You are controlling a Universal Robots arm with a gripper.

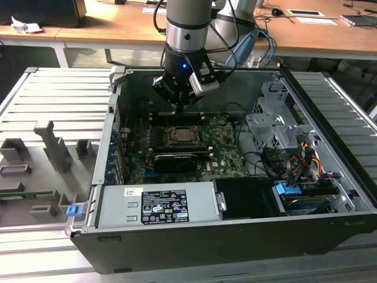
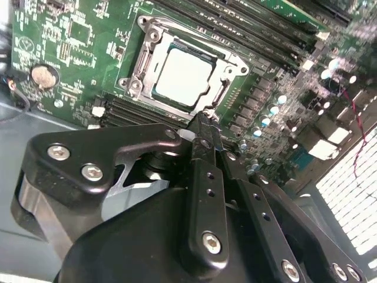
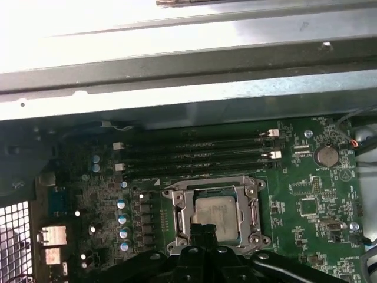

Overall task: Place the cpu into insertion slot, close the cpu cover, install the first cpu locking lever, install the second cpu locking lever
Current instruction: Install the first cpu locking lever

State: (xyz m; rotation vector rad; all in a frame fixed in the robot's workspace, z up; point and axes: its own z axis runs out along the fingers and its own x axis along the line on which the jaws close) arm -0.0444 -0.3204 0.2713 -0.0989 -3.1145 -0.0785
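The cpu (image 2: 182, 76), silvery face up, lies in the insertion slot (image 2: 220, 95) on the green motherboard (image 2: 70, 41). Around the chip the cpu cover (image 2: 143, 60) lies flat, its window framing the metal face. My gripper (image 2: 204, 119) is shut with nothing between its fingers, its tip just above the socket's edge. In the first wrist view the gripper (image 3: 204, 232) overlaps the near rim of the cpu (image 3: 222, 211) and cover (image 3: 184, 216). In the exterior view the gripper (image 1: 180, 109) hangs right behind the socket and cpu (image 1: 182, 136).
Long memory slots (image 3: 194, 156) run beside the socket. A long black card (image 1: 174, 160) lies in front of it, then the power supply (image 1: 156, 206). A drive cage (image 1: 277, 127) and cables (image 1: 297, 159) fill the exterior view's right. The case walls (image 1: 115, 118) enclose the board.
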